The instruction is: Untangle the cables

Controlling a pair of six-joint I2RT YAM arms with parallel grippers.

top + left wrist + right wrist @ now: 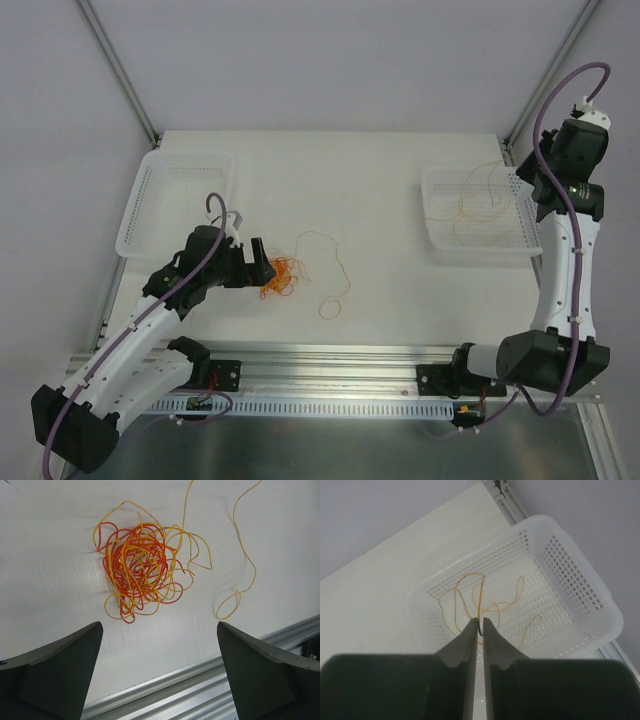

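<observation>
A small tangle of red-orange and yellow-orange cables (278, 275) lies on the white table left of centre; it also shows in the left wrist view (142, 570). A loose yellow-orange strand (335, 280) curls to its right, also seen from the left wrist (246, 565). My left gripper (262, 258) is open and empty just left of the tangle, its fingers wide apart (160, 625). My right gripper (478, 622) hangs above the right basket (600, 600), its jaws nearly closed on a thin yellow-orange strand (481, 592) that trails down into the basket.
A white mesh basket (150, 200) stands at the back left with nothing in it. The right basket (480, 250) holds a few pale yellow-orange strands (480, 200). A metal rail (330, 355) runs along the table's near edge.
</observation>
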